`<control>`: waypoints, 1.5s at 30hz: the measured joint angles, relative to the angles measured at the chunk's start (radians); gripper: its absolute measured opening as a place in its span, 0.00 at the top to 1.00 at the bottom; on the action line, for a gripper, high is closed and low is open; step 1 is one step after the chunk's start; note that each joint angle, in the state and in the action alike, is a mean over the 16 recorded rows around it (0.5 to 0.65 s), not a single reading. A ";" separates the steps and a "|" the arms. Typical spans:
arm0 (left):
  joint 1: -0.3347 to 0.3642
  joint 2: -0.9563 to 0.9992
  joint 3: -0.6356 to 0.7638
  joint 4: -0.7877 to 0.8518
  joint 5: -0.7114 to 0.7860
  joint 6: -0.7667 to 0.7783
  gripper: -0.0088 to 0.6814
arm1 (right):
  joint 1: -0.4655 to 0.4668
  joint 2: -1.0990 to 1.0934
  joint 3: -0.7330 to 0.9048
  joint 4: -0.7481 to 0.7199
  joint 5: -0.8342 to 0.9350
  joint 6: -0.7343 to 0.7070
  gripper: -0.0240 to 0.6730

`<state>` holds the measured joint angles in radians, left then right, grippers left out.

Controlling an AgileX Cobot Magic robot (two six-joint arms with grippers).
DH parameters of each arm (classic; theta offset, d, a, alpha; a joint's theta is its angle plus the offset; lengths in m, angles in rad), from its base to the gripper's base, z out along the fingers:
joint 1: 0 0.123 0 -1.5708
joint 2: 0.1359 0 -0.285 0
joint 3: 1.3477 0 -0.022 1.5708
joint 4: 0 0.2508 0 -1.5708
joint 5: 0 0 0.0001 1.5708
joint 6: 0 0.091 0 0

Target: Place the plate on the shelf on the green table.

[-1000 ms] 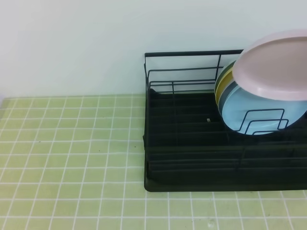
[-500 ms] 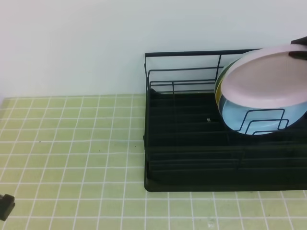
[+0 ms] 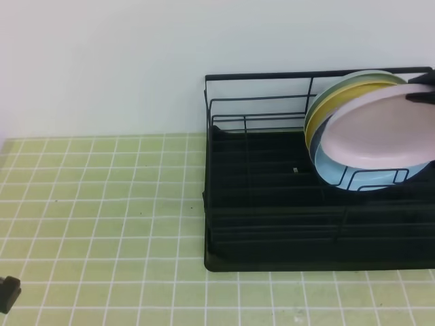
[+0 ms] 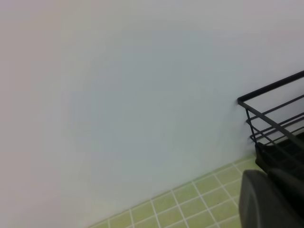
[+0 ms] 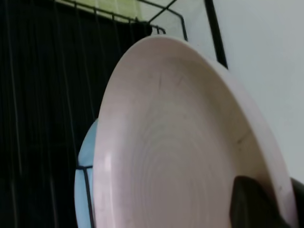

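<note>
The pale pink plate (image 3: pixel 380 130) is tilted, nearly upright, over the right end of the black wire shelf (image 3: pixel 272 210), in front of the light blue plate (image 3: pixel 332 171). My right gripper (image 3: pixel 423 94) is shut on the pink plate's upper right rim at the frame edge. In the right wrist view the pink plate (image 5: pixel 180 142) fills the frame, with a dark finger (image 5: pixel 254 205) on its rim. A dark bit of my left gripper (image 3: pixel 8 293) shows at the bottom left over the green table (image 3: pixel 102 204); its jaws are hidden.
A yellow plate (image 3: pixel 325 107) and a pale green one (image 3: pixel 353 78) stand in the shelf behind the blue plate. The shelf's tall back rail (image 3: pixel 272 76) runs along the white wall. The left wrist view shows the shelf's corner (image 4: pixel 270 114) and one dark finger (image 4: pixel 266 202).
The pink plate has come down and tipped more upright, closer to the blue plate in the shelf. My left gripper's tip has come into view at the bottom left.
</note>
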<state>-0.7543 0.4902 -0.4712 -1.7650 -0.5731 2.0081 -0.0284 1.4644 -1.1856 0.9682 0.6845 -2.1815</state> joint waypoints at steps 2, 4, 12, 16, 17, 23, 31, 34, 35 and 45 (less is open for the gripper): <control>0.000 0.000 0.000 0.000 0.000 0.000 0.99 | 0.000 0.010 0.000 -0.007 -0.008 0.000 0.85; 0.000 0.000 0.000 0.000 0.000 0.000 0.99 | 0.000 0.022 0.000 -0.014 -0.017 0.000 0.85; 0.000 0.000 0.000 0.000 0.000 0.000 0.99 | 0.000 0.071 0.000 -0.017 -0.040 -0.001 0.85; 0.000 0.000 0.000 0.000 -0.004 0.000 0.99 | 0.000 0.091 0.000 -0.010 -0.042 -0.001 0.84; 0.000 0.000 0.000 0.000 -0.005 0.000 0.99 | 0.000 0.094 0.000 -0.009 -0.043 -0.001 0.84; 0.000 0.000 0.000 0.000 -0.018 0.000 0.99 | 0.001 0.106 0.000 0.004 -0.051 0.022 0.73; 0.000 0.000 0.000 0.000 -0.033 0.000 0.99 | 0.003 0.108 0.000 0.012 -0.066 0.066 0.52; 0.000 0.000 0.000 0.000 -0.035 0.000 0.99 | 0.004 0.112 0.000 0.014 -0.077 0.081 0.44; 0.000 0.000 0.000 0.000 -0.035 0.000 0.99 | 0.004 0.114 0.000 0.015 -0.081 0.084 0.43; 0.000 0.000 0.000 0.000 -0.035 0.000 0.99 | 0.005 0.136 0.000 0.071 -0.159 0.087 0.38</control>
<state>-0.7544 0.4900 -0.4712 -1.7650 -0.6077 2.0077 -0.0237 1.6004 -1.1856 1.0392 0.5259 -2.0944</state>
